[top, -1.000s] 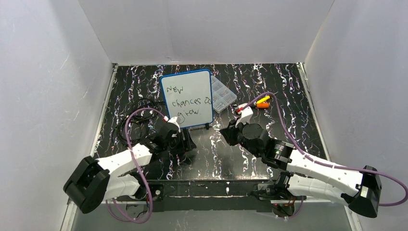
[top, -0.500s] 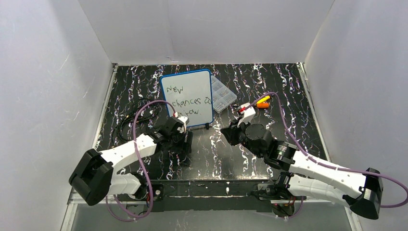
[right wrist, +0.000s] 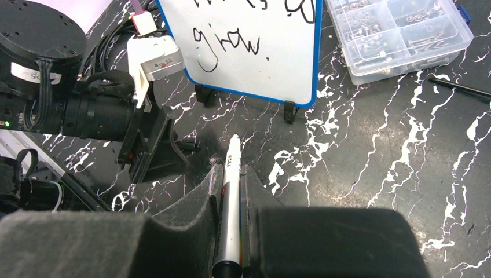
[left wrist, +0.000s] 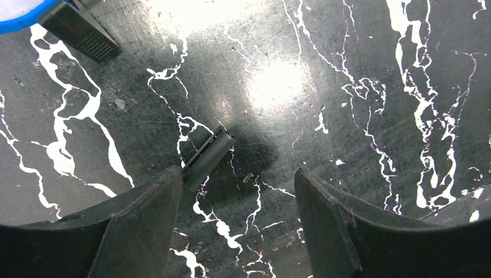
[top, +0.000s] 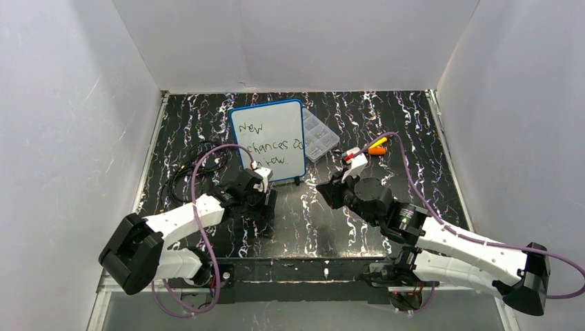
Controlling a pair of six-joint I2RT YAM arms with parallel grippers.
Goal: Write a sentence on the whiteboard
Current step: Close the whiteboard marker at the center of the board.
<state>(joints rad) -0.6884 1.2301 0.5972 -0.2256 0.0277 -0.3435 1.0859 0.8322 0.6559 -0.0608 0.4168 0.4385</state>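
The whiteboard [top: 269,141], white with a blue frame, stands on small black feet at the back middle. It bears the sentence [top: 265,145] "New chances to grow" in black; the right wrist view shows the board's lower part [right wrist: 255,40]. My right gripper [right wrist: 231,171] is shut on a white marker [right wrist: 230,197] that points toward the board's lower edge; the gripper hangs in front of the board [top: 328,193]. My left gripper [left wrist: 237,176] is open, low over the table, with a black marker cap [left wrist: 208,155] lying at its left fingertip. The left gripper is below the board's lower left corner [top: 265,205].
A clear compartment box [top: 319,134] of small parts lies right of the board. Black cables [top: 196,165] lie at the left. Orange and yellow items [top: 377,146] lie at the right. A thin black rod [right wrist: 457,87] lies by the box. White walls enclose the table.
My left arm has shifted slightly and turned its gripper near the board's lower left corner. My right gripper has barely moved and still holds the marker.
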